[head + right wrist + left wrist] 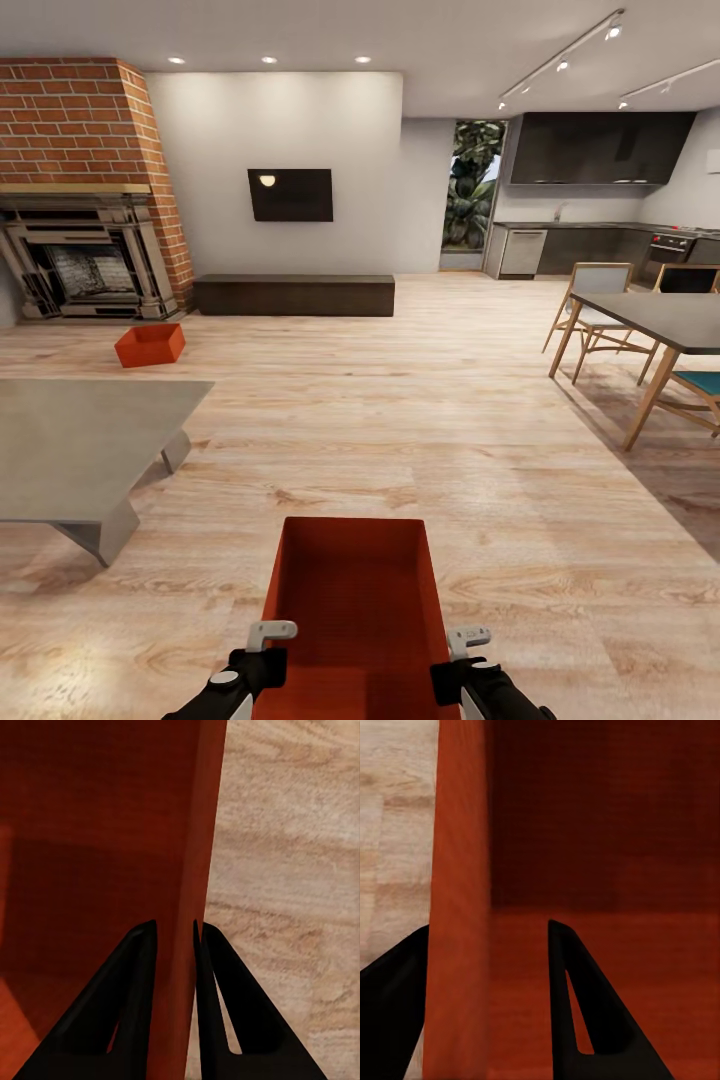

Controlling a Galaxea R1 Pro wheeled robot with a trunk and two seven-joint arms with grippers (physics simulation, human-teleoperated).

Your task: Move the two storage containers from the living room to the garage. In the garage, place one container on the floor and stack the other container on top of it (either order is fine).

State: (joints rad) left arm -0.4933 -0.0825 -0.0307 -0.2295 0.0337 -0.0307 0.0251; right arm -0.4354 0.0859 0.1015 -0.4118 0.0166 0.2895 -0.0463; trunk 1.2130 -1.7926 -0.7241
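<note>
One red-orange storage container (352,590) hangs low in front of me in the head view, its open top facing up. My left gripper (262,648) is open around its left wall (461,907), one finger (600,1020) inside and one outside. On the opposite wall (191,870) my right gripper (462,652) is shut, its fingertips (142,967) pressed close to both sides. The other storage container (150,345) rests on the wood planks far left, in front of the fireplace. The garage is out of view.
A low grey table (80,440) juts in at the left. A brick fireplace (80,250) and a dark bench (295,295) line the back wall. A dining table (660,320) with chairs stands right, the kitchen (600,240) behind it. Wood planks (400,400) stretch open ahead.
</note>
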